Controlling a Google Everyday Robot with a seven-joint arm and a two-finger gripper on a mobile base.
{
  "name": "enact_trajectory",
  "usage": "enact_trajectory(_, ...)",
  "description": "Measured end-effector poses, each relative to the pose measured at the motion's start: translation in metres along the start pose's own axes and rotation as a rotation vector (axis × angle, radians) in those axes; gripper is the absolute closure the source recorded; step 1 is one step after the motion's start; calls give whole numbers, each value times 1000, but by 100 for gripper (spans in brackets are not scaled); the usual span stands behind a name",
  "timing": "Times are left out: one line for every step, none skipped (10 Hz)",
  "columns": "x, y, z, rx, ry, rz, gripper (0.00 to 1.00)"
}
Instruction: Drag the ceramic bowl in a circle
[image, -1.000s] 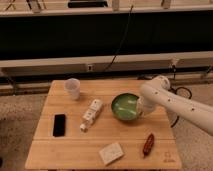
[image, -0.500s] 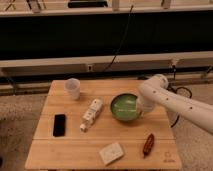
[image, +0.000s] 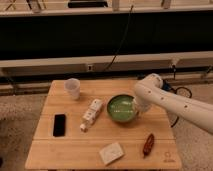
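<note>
The ceramic bowl (image: 120, 108) is round, shallow and glossy green with a paler inside. It sits on the wooden table (image: 70, 145), right of centre. My gripper (image: 135, 107) is at the bowl's right rim, at the end of the white arm (image: 170, 100) that comes in from the right. The arm's wrist covers the bowl's right edge and hides the contact there.
A small white cup (image: 72, 88) stands at the table's back left. A white bottle (image: 91, 114) lies left of the bowl. A black phone (image: 59, 124) lies at the left. A white packet (image: 111, 152) and a brown-red object (image: 148, 144) lie near the front edge.
The bowl and the gripper have shifted slightly toward the left and front between the earlier frames and now. The other objects have not moved.
</note>
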Motion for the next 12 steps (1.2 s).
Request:
enact_trajectory(0,-4,-1,-2,3,-19,100)
enact_trajectory(-2,-10,-1,-7,1,-39,100)
enact_trajectory(-2,-14,-1,-9,2,-50,100)
enact_trajectory(0,-16,-1,-11,1,-58,100)
enact_trajectory(3,-15,-1,-17,5,-74,100)
enact_trajectory(6,-16,-1,-25,8,-95,100)
enact_trajectory(7,-14,-1,-25,3,-103,100)
enact_trajectory(10,-10,-1,-29,3,-110,100)
enact_trajectory(13,-6,-1,-34,3,-117,100)
enact_trajectory(13,-6,-1,-41,3,-132,100)
enact_trajectory(14,-7,-1,-42,3,-141,100)
enact_trajectory(16,-6,0,-42,-2,-157,100)
